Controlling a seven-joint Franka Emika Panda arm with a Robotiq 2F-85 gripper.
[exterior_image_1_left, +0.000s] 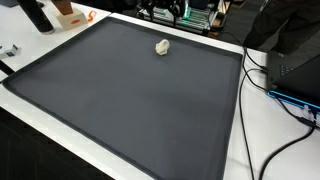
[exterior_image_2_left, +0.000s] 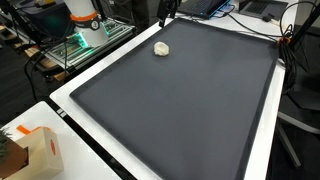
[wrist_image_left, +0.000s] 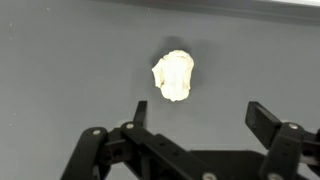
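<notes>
A small cream-coloured lump lies on a large dark grey mat. In both exterior views the lump sits near the mat's far edge. In the wrist view my gripper is open and empty. Its two black fingers are spread wide, and the lump lies just ahead of them, slightly towards the left finger. The gripper hangs above the mat and touches nothing. It does not show clearly in the exterior views.
The mat covers most of a white table. Cables and black equipment lie along one side. A cardboard box stands at a near corner. An orange and white object stands beyond the table.
</notes>
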